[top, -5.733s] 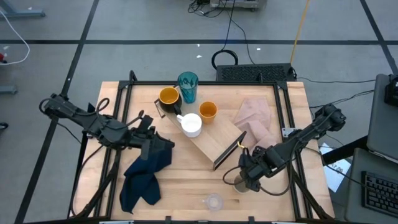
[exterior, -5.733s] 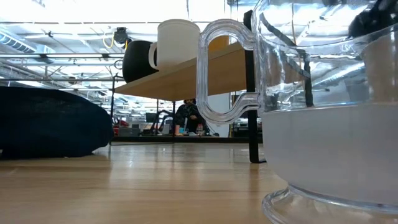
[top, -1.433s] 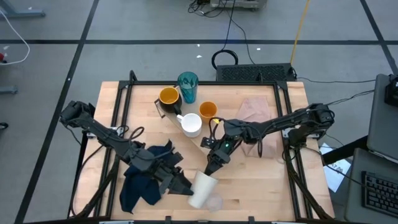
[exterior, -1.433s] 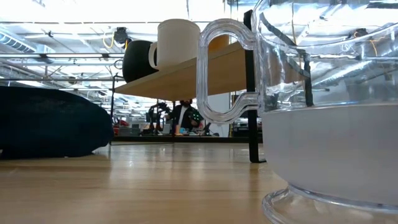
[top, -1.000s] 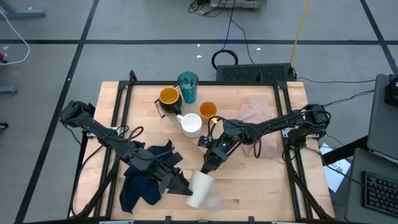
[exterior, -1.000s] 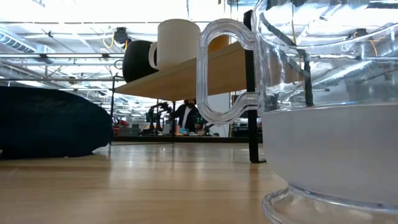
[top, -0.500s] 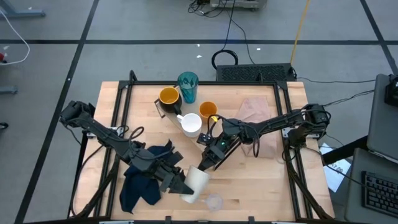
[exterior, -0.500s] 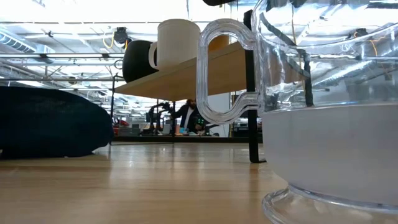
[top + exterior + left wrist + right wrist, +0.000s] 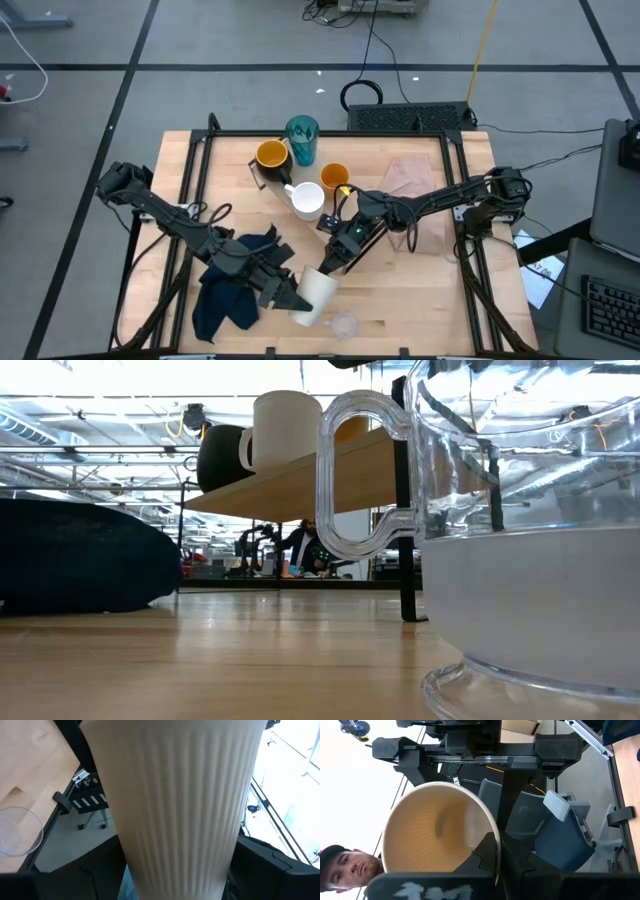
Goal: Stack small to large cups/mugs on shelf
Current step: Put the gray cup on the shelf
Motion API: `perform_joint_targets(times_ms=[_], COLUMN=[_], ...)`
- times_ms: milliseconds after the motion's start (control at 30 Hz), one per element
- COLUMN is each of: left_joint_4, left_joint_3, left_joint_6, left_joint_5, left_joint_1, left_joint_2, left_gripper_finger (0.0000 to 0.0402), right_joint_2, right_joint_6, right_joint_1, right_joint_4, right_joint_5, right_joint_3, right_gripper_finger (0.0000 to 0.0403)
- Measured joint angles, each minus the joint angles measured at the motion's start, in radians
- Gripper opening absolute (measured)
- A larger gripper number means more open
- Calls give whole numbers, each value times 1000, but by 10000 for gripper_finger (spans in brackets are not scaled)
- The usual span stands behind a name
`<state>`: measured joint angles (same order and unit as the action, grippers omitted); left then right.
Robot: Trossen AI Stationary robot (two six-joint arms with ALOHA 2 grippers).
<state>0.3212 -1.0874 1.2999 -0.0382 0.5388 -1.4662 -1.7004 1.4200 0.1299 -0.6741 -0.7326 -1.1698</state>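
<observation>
A ribbed beige cup (image 9: 317, 288) lies level in the air above the table's near middle, between my two grippers. My left gripper (image 9: 292, 300) is on its base end and my right gripper (image 9: 325, 265) is at its mouth (image 9: 435, 830). On the light-wood shelf (image 9: 300, 485) stand a white mug (image 9: 307, 200), a yellow mug (image 9: 271, 155) and a small orange cup (image 9: 335, 178). A teal tumbler (image 9: 302, 140) stands just behind them. A small clear cup (image 9: 343, 325) rests on its foot near the table's front edge. My left gripper holds the beige cup's narrow base end (image 9: 170, 870) between its two fingers, coming level from the table's left. The cup points away from the wrist, lifted clear of the table. My right gripper is shut on the cup's rim (image 9: 492, 827). One dark finger (image 9: 482, 857) shows inside the mouth. It comes about level from the far right.
A dark blue cloth (image 9: 235, 280) lies heaped under my left arm. A pinkish cloth (image 9: 410, 185) lies at the far right. The clear cup (image 9: 530, 560) fills the low view's right side. A person (image 9: 345, 865) shows beyond the table in the right wrist view.
The beige cup has shifted clearly toward the table's left between the two grippers, staying clear of the table. My right gripper has shut on the cup's rim.
</observation>
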Motion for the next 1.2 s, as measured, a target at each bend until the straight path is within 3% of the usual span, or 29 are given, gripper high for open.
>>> perform_joint_targets(times_ms=[333, 667, 900, 1200], left_joint_4=[16, 36, 54, 80], left_joint_3=[-1, -1, -1, -1], left_joint_6=[-7, -8, -14, -53], left_joint_5=[-9, -9, -11, -12], left_joint_1=[0, 19, 32, 33], left_joint_2=[0, 0, 0, 0], left_gripper_finger=[301, 301, 296, 299], right_joint_2=[0, 0, 0, 8], right_joint_6=[-18, -15, -16, -47], right_joint_1=[-2, -17, -49, -134], right_joint_4=[-49, -41, -41, -62], right_joint_5=[-2, -12, -86, -175], right_joint_3=[0, 0, 0, 0], right_gripper_finger=[18, 138, 227, 268])
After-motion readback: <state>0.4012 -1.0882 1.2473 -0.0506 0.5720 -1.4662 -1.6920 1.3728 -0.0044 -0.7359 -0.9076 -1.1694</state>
